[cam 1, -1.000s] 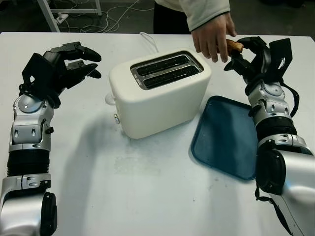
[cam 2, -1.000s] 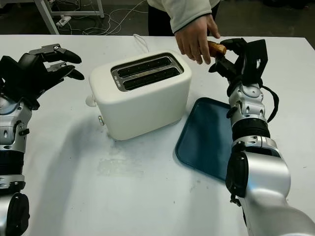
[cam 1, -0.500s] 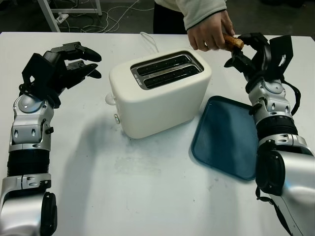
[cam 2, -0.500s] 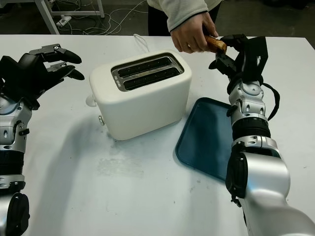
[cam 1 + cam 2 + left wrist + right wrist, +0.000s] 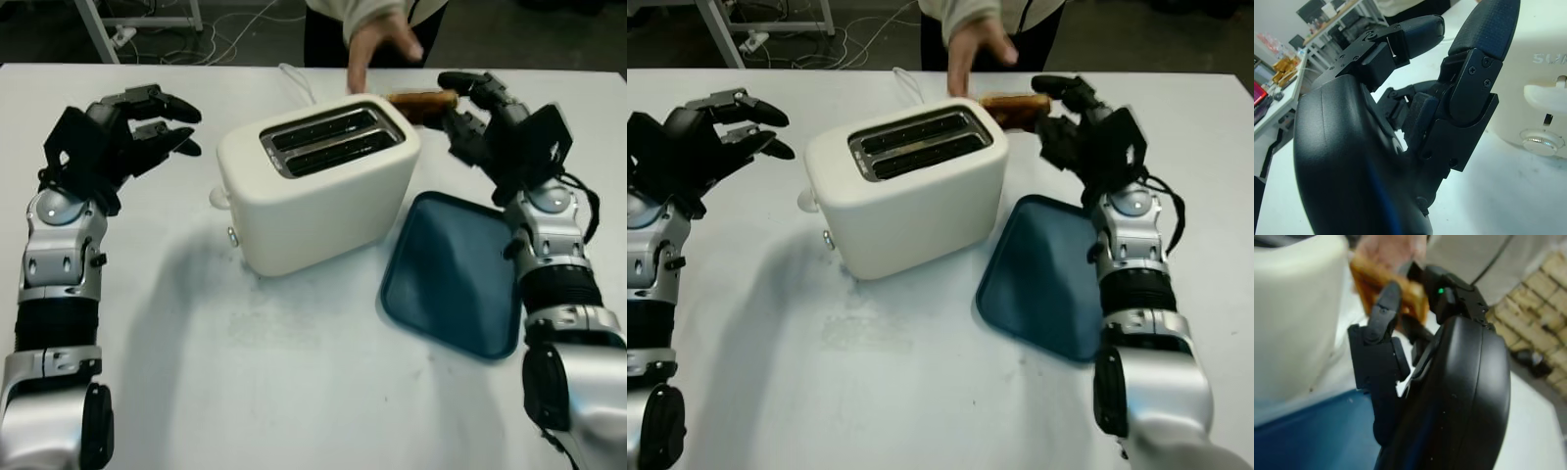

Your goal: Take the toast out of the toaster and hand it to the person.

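Observation:
The cream toaster (image 5: 313,186) stands mid-table, both slots showing nothing sticking out. A browned slice of toast (image 5: 419,103) hangs level in the air just past the toaster's far right corner. My right hand (image 5: 458,100) is opening around the toast's right end, one finger above it and the others below; the right wrist view has the toast (image 5: 1371,279) beyond my fingertips. A person's hand (image 5: 377,39) hovers at the table's far edge, a little left of the toast and apart from it. My left hand (image 5: 167,127) is open, held above the table left of the toaster.
A dark blue tray (image 5: 451,274) lies on the table right of the toaster, under my right forearm. The toaster's white cord (image 5: 294,80) trails off the far edge. The toaster's knob and lever side (image 5: 1542,117) faces my left hand.
The person's hand has let go of the toast and drawn back to the left. My right hand has turned and come toward the toaster, the toast now level. The left arm has not moved.

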